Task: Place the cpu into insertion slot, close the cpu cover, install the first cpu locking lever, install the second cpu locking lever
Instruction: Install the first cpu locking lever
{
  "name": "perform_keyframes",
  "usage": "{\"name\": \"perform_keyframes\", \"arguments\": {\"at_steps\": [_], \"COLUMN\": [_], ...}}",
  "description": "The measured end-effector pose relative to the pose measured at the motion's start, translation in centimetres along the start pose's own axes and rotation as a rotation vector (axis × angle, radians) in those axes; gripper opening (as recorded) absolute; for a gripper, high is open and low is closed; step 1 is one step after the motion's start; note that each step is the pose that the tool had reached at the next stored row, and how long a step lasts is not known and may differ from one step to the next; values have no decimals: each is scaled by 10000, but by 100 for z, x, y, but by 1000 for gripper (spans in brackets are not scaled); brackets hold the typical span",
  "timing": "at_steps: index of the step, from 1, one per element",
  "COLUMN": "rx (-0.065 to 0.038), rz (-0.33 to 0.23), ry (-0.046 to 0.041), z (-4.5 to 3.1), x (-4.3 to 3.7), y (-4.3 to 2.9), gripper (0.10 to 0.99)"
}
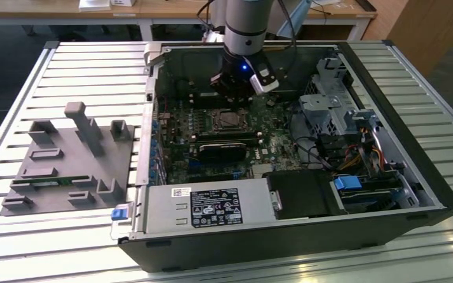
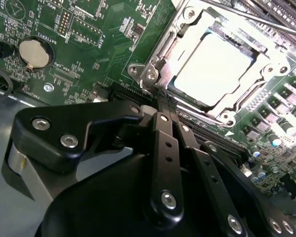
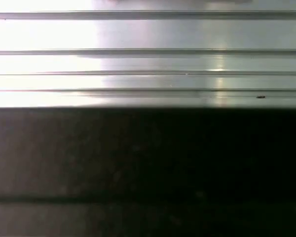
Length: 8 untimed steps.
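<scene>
The cpu (image 2: 212, 69) lies flat in the insertion slot (image 1: 228, 121) on the green board, its pale metal top glaring. The cpu cover (image 2: 187, 27), a silver frame, lies down around it. A thin metal locking lever (image 2: 251, 17) runs along the socket's far side. I cannot tell whether it is latched. In the second wrist view my gripper (image 2: 164, 101) is shut, its two black fingers pressed together with nothing between them. The tips sit just off one corner of the socket. In the exterior view the gripper (image 1: 235, 94) hangs just behind the socket inside the open case.
The case walls surround the board. A drive cage (image 1: 329, 112) and cables sit on the exterior view's right, and a power supply (image 1: 210, 206) in front. A grey fixture plate (image 1: 69, 159) lies on the slatted table (image 1: 92, 65). A coin battery (image 2: 33, 53) sits near the gripper.
</scene>
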<state>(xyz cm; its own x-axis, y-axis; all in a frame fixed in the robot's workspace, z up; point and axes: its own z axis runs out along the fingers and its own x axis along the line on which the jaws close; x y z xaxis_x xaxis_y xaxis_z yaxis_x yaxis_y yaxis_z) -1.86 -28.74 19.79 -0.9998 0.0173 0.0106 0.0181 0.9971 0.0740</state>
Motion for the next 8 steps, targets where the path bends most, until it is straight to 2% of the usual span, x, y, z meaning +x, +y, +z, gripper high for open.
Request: {"name": "perform_keyframes", "arguments": {"at_steps": [4,8], "rx": [3,3], "rz": [1,9], "ry": [2,7], "z": [-84,-93], "x": [1,1], "y": [6,0], "gripper": [106,106]}}
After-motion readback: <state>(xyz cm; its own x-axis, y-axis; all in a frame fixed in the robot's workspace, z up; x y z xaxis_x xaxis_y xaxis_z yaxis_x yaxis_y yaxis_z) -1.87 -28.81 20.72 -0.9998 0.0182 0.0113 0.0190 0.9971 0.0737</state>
